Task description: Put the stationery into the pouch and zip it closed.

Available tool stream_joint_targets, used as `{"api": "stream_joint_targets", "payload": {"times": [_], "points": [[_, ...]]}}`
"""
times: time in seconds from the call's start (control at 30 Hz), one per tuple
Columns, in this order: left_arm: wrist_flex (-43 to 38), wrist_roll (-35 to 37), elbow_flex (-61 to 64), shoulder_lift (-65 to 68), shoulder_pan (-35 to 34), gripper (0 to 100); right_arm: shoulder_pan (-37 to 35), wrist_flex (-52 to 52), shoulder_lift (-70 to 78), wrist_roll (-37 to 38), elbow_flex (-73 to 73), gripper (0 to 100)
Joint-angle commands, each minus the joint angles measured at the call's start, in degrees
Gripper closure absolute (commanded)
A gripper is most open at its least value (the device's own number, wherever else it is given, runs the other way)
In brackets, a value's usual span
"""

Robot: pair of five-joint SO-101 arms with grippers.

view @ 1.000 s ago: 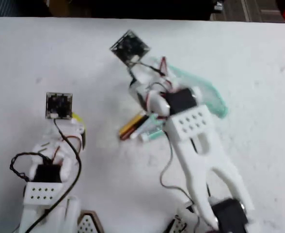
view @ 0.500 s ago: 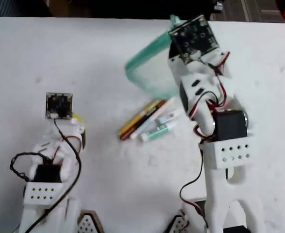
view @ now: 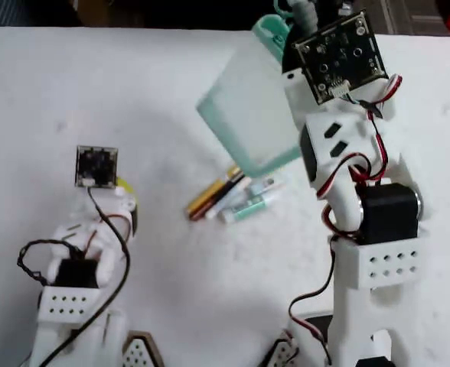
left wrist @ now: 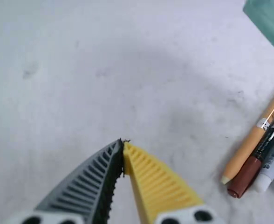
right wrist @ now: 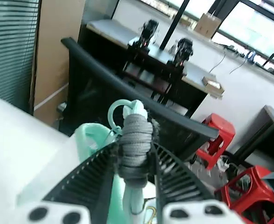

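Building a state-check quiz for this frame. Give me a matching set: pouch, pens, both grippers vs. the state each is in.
Things:
1. pouch
2. pens
3. left gripper
4. right gripper

States:
A. shut, holding nothing
B. lying bunched on the table
C. clamped on the grey cord
D. held up in the air

Pairs: 1-D, 2-B, 3-A, 4-C
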Motion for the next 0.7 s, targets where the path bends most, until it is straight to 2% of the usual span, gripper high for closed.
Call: {"api": "stream_joint_targets", "payload": {"times": [0.0,0.3,0.67], "points": [[-1.7,0.2,-1.5,0.1,0.8,97,0.5,0.9,-1.6,0.3,-2.9,98.1],[-1.6,0.2,-1.5,0.1,0.7,97,1.4,4.3,-1.6,0.6,-2.8,98.1],[-1.5,0.2,-1.4,0.1,0.7,97,15.3,11.2,3.8,0.7,-3.1,98.1]]}}
